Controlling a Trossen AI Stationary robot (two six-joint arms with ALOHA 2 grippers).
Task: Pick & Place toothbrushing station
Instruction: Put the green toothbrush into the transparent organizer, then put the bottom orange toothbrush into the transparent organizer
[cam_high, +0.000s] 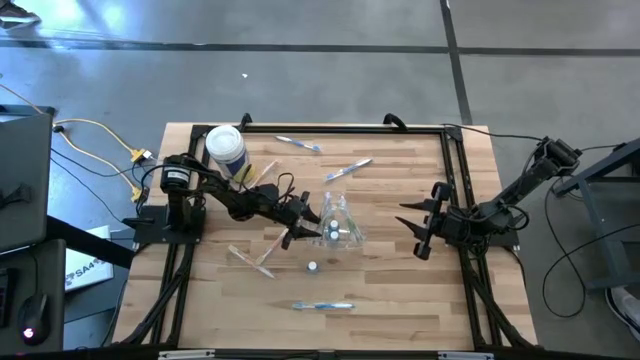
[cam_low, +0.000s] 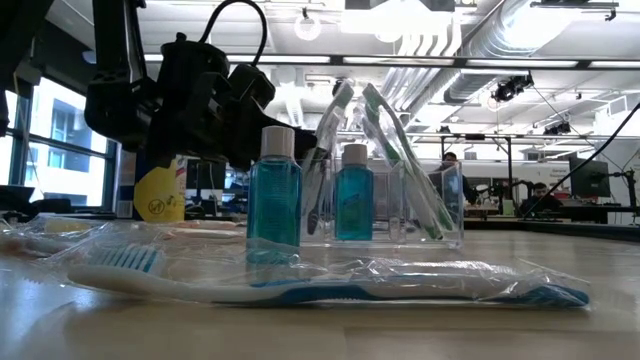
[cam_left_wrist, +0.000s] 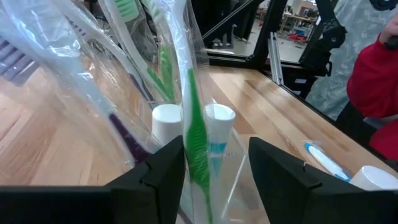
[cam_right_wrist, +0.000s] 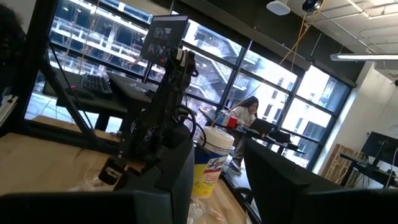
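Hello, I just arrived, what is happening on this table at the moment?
The left gripper is at the clear plastic holder in the middle of the table, fingers open around a wrapped green toothbrush that stands in it. Three small blue bottles with white caps are there too, two inside the holder and one in front of it. More wrapped toothbrushes lie around on the wood, one near the front edge. The right gripper waits open at the right side.

- I note a green-handled plastic toothbrush (cam_left_wrist: 198, 146) in the clear plastic cup (cam_low: 440, 215).
- Teal liquid in a small white-capped bottle (cam_low: 273, 195).
- White-lidded round canister (cam_high: 226, 150), yellow label.
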